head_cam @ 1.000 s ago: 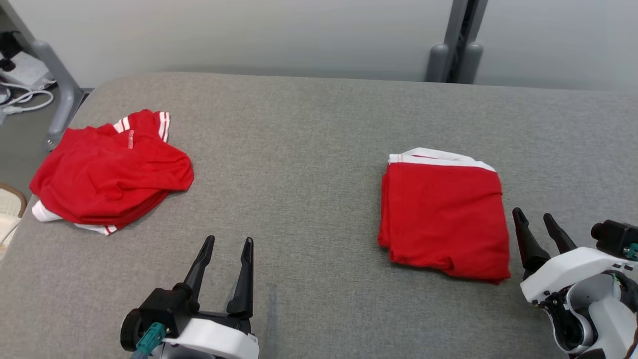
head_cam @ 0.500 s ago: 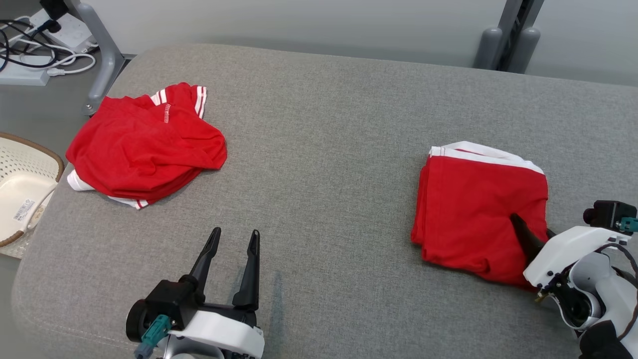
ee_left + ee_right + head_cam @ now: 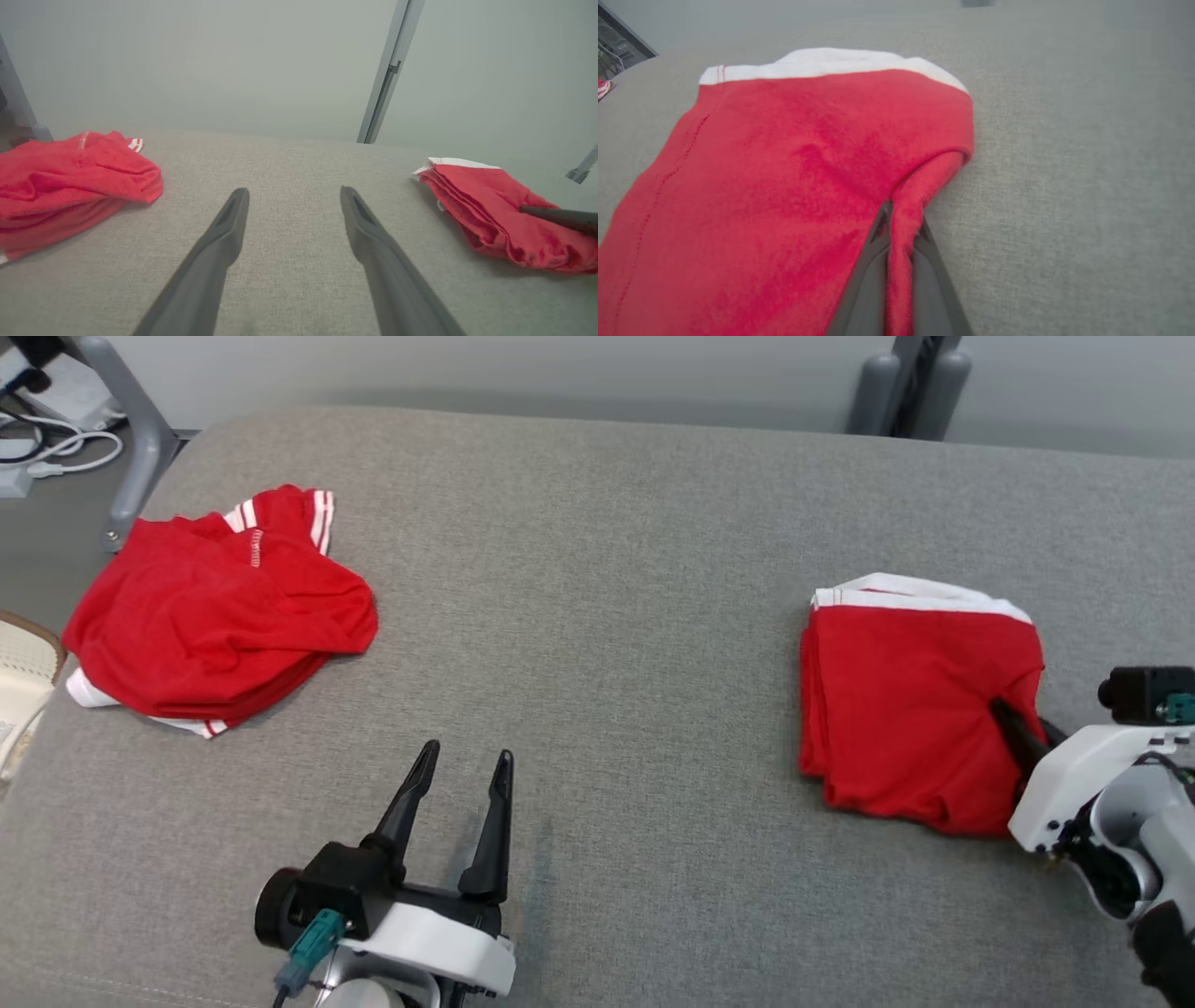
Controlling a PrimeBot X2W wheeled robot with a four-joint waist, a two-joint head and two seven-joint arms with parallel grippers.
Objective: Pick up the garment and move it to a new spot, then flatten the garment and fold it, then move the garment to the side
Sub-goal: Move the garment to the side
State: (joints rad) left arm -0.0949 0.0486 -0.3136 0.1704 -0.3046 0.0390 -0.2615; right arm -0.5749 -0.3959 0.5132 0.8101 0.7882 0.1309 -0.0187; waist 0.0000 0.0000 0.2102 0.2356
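A folded red garment (image 3: 915, 709) with a white band along its far edge lies on the right of the grey table (image 3: 597, 569); it also appears in the left wrist view (image 3: 495, 210) and the right wrist view (image 3: 784, 177). My right gripper (image 3: 1022, 733) is shut on the folded garment's right edge, a ridge of red cloth pinched between its fingers (image 3: 878, 252). My left gripper (image 3: 465, 767) stands open over bare table near the front, apart from both garments, its fingertips (image 3: 236, 200) spread wide.
A second, crumpled red garment (image 3: 215, 616) with white stripes lies at the table's far left (image 3: 70, 172). A pale basket (image 3: 19, 681) and cables (image 3: 56, 439) are off the left edge. Grey posts (image 3: 910, 378) stand behind the table.
The camera has shifted between frames. My right gripper went from open beside the folded garment's right edge to shut on that edge. The left gripper stays open.
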